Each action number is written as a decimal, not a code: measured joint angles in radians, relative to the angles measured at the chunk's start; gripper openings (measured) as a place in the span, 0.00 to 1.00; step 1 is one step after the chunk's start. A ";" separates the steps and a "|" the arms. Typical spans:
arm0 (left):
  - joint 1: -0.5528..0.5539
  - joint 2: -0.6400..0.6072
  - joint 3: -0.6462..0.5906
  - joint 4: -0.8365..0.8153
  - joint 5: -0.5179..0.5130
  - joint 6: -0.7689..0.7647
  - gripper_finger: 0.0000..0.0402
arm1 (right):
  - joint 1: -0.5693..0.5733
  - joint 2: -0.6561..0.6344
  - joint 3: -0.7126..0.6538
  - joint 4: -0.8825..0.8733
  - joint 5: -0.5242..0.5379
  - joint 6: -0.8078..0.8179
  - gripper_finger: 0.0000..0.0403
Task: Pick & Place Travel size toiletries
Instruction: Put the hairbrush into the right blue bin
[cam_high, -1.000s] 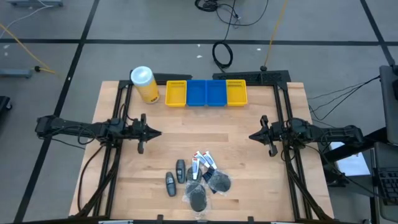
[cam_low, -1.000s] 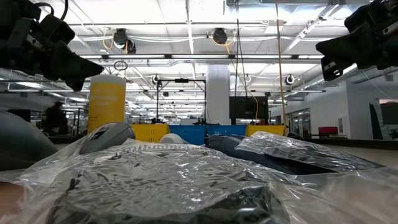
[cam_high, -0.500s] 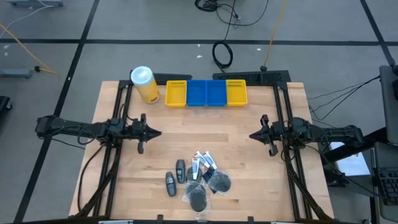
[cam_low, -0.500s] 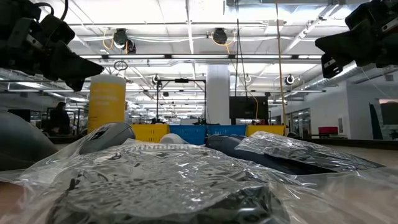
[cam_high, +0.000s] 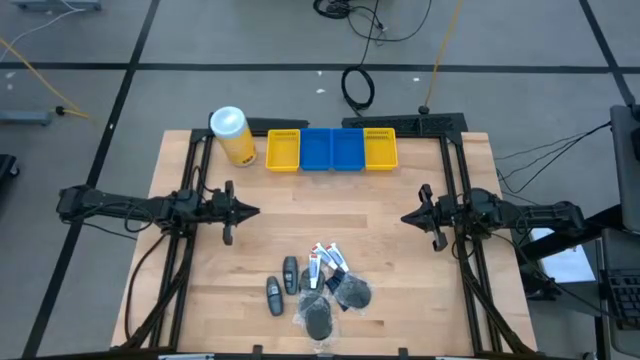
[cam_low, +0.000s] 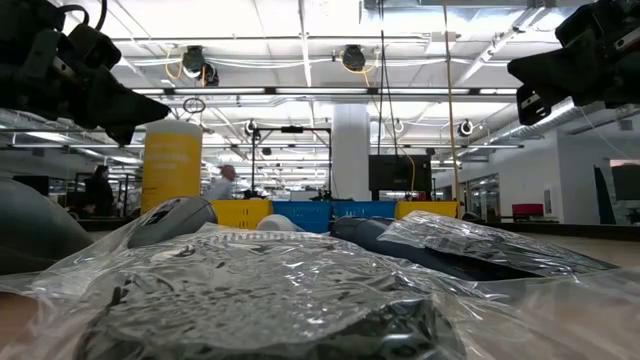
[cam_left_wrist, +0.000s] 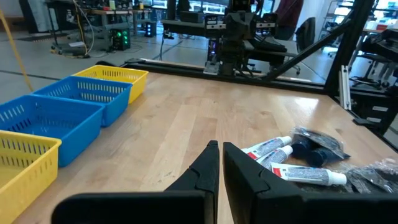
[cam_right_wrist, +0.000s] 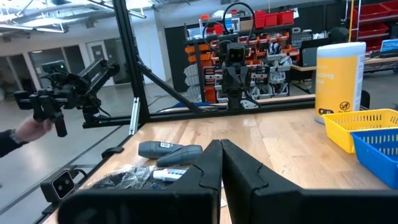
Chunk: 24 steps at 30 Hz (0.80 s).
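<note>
The travel size toiletries (cam_high: 318, 285) lie in a cluster near the table's near edge. It holds white tubes (cam_high: 326, 260) with white caps, two dark grey oval bottles (cam_high: 282, 283) and black puffs (cam_high: 318, 318) in clear wrap. My left wrist view shows the tubes (cam_left_wrist: 273, 149) and a dark sachet (cam_left_wrist: 318, 144); my right wrist view shows the bottles (cam_right_wrist: 168, 149). My left gripper (cam_high: 252, 212) hovers shut at the table's left. My right gripper (cam_high: 406, 218) hovers shut at the table's right. Both stand above the wood, far side of the cluster, pointing at each other.
Two yellow bins (cam_high: 283, 150) (cam_high: 381, 148) flank blue bins (cam_high: 333, 148) at the far edge. A tall yellow canister (cam_high: 232, 135) with a white lid stands left of them. Bare wood lies between the grippers. A person's hand (cam_right_wrist: 25, 130) holds a device beyond the table.
</note>
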 joint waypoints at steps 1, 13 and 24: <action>0.000 0.000 0.000 0.000 0.000 0.000 0.05 | 0.000 0.000 0.000 0.000 0.000 -0.003 0.00; 0.000 0.000 0.000 0.036 -0.038 0.012 0.05 | 0.000 0.000 0.000 0.018 0.005 0.011 0.00; 0.001 0.000 0.000 0.233 -0.090 0.046 0.05 | 0.000 0.035 0.035 0.151 0.031 -0.010 0.00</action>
